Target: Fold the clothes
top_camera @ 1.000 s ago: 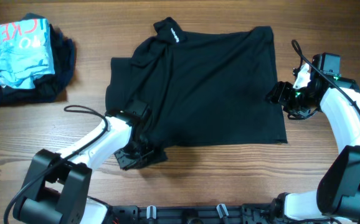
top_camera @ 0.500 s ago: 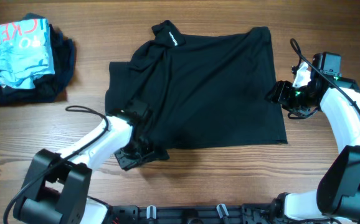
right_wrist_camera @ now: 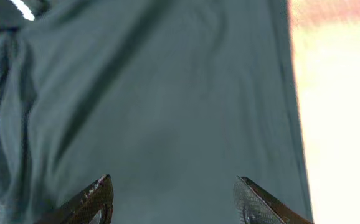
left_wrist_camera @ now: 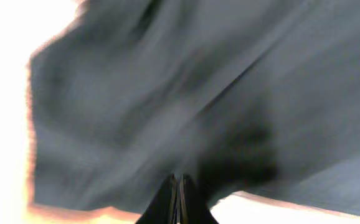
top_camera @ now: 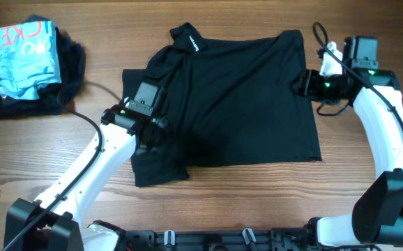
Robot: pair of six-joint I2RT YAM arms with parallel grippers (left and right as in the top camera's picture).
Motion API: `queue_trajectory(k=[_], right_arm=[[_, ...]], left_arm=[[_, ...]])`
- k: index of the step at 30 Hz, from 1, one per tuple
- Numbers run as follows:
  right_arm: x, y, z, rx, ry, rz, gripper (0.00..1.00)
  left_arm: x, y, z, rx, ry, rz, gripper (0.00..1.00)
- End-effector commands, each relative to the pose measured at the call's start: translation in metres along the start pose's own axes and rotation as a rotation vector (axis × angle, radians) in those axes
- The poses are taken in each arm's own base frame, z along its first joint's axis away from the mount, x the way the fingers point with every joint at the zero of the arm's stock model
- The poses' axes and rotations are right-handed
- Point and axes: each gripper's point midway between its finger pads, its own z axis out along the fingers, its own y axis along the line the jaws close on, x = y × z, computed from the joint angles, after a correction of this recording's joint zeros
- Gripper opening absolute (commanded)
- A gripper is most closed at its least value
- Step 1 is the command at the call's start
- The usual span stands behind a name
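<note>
The black T-shirt (top_camera: 236, 104) lies spread on the wooden table, a sleeve with white lettering (top_camera: 193, 38) at the back. My left gripper (top_camera: 151, 131) is over the shirt's left side, above the lower left corner flap (top_camera: 158, 171). In the left wrist view its fingers (left_wrist_camera: 177, 185) are pressed together with blurred black fabric (left_wrist_camera: 167, 93) beyond them. My right gripper (top_camera: 305, 85) is at the shirt's right edge. In the right wrist view its fingers (right_wrist_camera: 174, 190) are wide apart above the fabric (right_wrist_camera: 167, 93), and the white lettering (right_wrist_camera: 23, 9) shows at top left.
A light-blue garment with red lettering (top_camera: 17, 49) lies on a dark heap (top_camera: 65, 77) at the back left. The left arm's cable (top_camera: 83, 87) runs across the table beside that heap. Bare wood (top_camera: 369, 181) surrounds the shirt.
My left gripper has moved from the shirt's lower left corner up and back over the shirt's left side; the corner flap now lies flat. My right gripper has shifted back and slightly left.
</note>
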Motion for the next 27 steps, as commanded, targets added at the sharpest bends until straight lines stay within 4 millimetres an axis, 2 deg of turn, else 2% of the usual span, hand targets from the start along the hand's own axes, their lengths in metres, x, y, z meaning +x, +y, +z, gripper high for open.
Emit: queue_trajectory(k=[1,3,5,9,18,21,23,27], right_arm=[[-0.022,0.032,-0.005,-0.043,-0.059,-0.118,0.65],[-0.028,0.041,-0.008,-0.049,-0.080,-0.151,0.74],[-0.031,0.046,-0.009,-0.047,-0.088,-0.164,0.77],[-0.026,0.046,-0.009,-0.046,-0.066,-0.159,0.79],[-0.012,0.043,-0.008,-0.039,-0.010,-0.144,0.81],[-0.008,0.043,-0.008,-0.037,0.007,-0.139,0.81],[-0.006,0.042,-0.008,-0.036,0.015,-0.136,0.81],[-0.002,0.041,-0.008,-0.033,0.032,-0.130,0.81]], left_arm=[[-0.054,-0.041,-0.013,0.140,-0.237,0.138,0.04],[-0.078,-0.065,-0.019,0.209,-0.346,0.206,0.06],[-0.101,-0.077,-0.022,0.210,-0.432,0.242,0.06],[-0.139,-0.094,-0.017,0.128,-0.514,0.323,0.11],[-0.218,-0.164,-0.010,0.069,-0.611,0.492,0.24],[-0.238,-0.176,-0.001,0.032,-0.655,0.561,0.25],[-0.244,-0.178,0.008,-0.003,-0.675,0.624,0.25],[-0.247,-0.177,0.032,-0.066,-0.669,0.765,0.28]])
